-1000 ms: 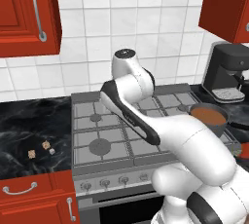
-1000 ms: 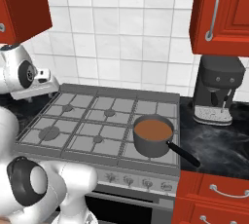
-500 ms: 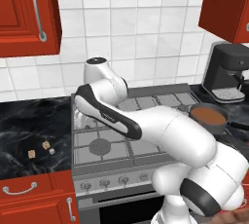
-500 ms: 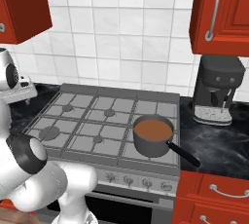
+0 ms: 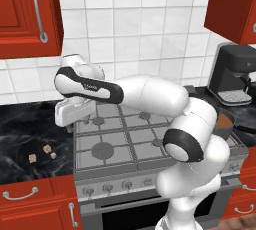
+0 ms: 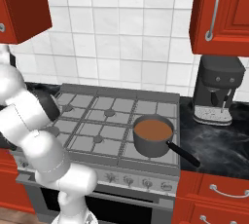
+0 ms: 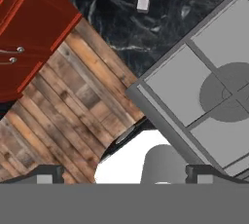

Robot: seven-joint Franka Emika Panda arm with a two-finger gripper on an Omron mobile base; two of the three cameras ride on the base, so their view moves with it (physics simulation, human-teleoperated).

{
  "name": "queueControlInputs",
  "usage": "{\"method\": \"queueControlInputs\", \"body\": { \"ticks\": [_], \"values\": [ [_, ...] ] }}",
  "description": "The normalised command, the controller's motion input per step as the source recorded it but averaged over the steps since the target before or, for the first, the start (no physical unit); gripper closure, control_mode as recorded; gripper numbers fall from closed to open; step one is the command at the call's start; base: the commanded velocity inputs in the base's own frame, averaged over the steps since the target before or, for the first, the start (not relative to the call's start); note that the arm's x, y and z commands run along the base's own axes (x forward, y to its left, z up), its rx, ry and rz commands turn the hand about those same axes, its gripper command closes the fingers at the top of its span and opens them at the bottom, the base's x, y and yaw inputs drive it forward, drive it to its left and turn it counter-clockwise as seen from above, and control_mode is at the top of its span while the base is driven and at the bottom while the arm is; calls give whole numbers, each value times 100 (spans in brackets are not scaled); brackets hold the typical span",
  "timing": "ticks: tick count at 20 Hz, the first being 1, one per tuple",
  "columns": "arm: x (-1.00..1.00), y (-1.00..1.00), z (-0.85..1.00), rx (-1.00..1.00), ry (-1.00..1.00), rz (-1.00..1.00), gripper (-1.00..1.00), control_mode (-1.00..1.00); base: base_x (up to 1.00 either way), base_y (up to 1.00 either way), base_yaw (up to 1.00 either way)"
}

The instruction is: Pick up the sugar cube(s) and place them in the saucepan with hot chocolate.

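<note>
Since a second ago the arm has swung left across the stove (image 5: 150,139), so the gripper (image 5: 75,116) now hangs over the stove's left edge, by the black marble worktop (image 5: 25,144).

Saucepan with hot chocolate (image 6: 153,135): on the front right burner, brown liquid inside, dark handle pointing toward the stove's front right corner. In the left base view the arm's elbow covers most of it.

Around: black coffee machine (image 6: 216,91) on the worktop right of the stove, against the tiled wall. Red cabinets above and below. Row of knobs (image 6: 141,182) along the stove front.

Sugar cubes (image 5: 42,154): three on the left worktop, close together near its front edge, left of the stove. Two tan and speckled, one whitish (image 7: 142,4). Nothing lies between them and the hand.

Jaws spread wide, holding nothing. In the hand view the fingertips (image 7: 46,174) sit at the bottom, the cubes at the far top edge, well apart from the jaws, with the two tan ones cut by the frame.
</note>
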Motion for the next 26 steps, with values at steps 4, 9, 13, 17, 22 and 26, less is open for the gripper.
{"method": "queueControlInputs", "body": {
  "ticks": [4, 9, 13, 17, 22, 26],
  "values": [
    [0, 22, -36, -9, -20, 0, -100, -100, 0, 0, 0],
    [0, 17, -51, -5, -20, 0, -100, -100, 0, 0, 0],
    [0, 37, -53, 0, -12, 0, -100, -100, 0, 0, 0],
    [7, 46, -47, 0, -5, 0, -100, -100, 0, 0, 0],
    [5, 14, -28, 0, 2, 0, -100, -100, 0, 0, 0],
    [30, 0, -48, 0, 3, 0, -100, -100, 0, 0, 0]
  ]
}}
